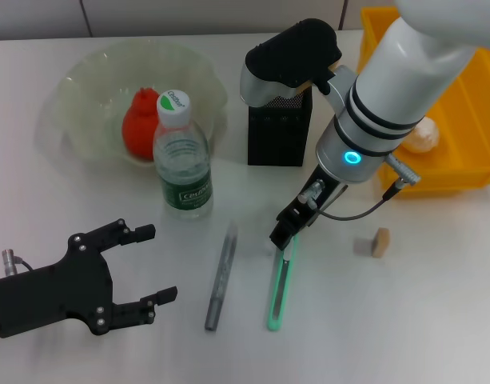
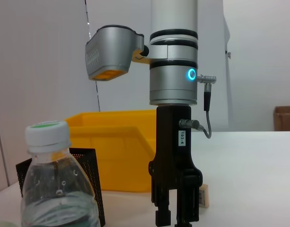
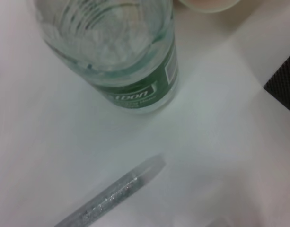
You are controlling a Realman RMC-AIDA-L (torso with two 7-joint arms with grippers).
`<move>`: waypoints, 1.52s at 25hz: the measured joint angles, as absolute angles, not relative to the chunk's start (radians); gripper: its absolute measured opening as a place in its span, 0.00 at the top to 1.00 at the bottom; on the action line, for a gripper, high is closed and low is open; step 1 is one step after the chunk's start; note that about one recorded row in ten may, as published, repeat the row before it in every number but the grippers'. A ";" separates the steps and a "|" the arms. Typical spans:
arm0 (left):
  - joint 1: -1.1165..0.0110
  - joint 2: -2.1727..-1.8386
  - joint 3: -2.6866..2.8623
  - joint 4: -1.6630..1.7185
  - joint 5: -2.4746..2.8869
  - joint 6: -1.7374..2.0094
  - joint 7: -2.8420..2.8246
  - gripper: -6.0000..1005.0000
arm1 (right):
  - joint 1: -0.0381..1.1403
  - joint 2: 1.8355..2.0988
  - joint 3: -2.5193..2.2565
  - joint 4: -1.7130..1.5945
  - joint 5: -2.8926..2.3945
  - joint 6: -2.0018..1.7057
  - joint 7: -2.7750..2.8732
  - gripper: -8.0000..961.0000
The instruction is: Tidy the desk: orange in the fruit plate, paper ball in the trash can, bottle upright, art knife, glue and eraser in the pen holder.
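Note:
My right gripper [image 1: 283,238] stands low over the table, its fingers part open just above the far end of the green art knife [image 1: 278,290], which lies flat. It also shows in the left wrist view [image 2: 172,220]. The grey glue stick [image 1: 221,278] lies left of the knife and shows in the right wrist view [image 3: 111,196]. The tan eraser [image 1: 380,242] lies to the right. The bottle [image 1: 182,156] stands upright. The orange [image 1: 139,126] is in the fruit plate [image 1: 85,88]. The paper ball [image 1: 426,134] is in the yellow bin [image 1: 468,172]. My left gripper [image 1: 158,264] is open and empty at the front left.
The black mesh pen holder [image 1: 279,128] stands behind the right gripper, partly covered by the right arm. The bottle is close to the plate's front edge. The yellow bin sits at the table's right side.

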State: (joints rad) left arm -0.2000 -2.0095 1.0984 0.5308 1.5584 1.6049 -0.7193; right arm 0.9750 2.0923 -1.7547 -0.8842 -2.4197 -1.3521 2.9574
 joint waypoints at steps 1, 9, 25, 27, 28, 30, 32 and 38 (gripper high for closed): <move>-0.200 -2.009 1.098 0.531 1.558 1.605 -0.720 0.18 | 0.975 2.092 -1.755 -0.884 -2.419 -1.351 2.957 0.37; -0.201 -2.010 1.098 0.529 1.558 1.607 -0.719 0.18 | 0.991 2.092 -1.794 -0.850 -2.384 -1.322 2.957 0.37; -0.199 -2.009 1.098 0.529 1.558 1.611 -0.719 0.18 | 1.002 2.092 -1.806 -0.828 -2.381 -1.317 2.958 0.49; -0.199 -2.009 1.098 0.528 1.559 1.611 -0.719 0.18 | 1.003 2.092 -1.807 -0.828 -2.381 -1.320 2.958 0.50; -0.199 -2.009 1.097 0.528 1.558 1.611 -0.719 0.18 | 1.003 2.092 -1.808 -0.828 -2.381 -1.322 2.957 0.50; -0.199 -2.010 1.097 0.528 1.559 1.611 -0.719 0.18 | 1.003 2.092 -1.809 -0.828 -2.381 -1.327 2.957 0.51; -0.199 -2.009 1.096 0.529 1.559 1.611 -0.719 0.18 | 1.003 2.092 -1.810 -0.828 -2.381 -1.332 2.957 0.52; -0.200 -2.010 1.096 0.529 1.559 1.612 -0.721 0.18 | 1.007 2.092 -1.817 -0.828 -2.381 -1.345 2.958 0.58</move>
State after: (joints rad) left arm -0.2001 -2.0095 1.0956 0.5292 1.5586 1.6116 -0.7209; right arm 1.0070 2.0923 -1.8168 -0.8282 -2.3807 -1.3450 2.9575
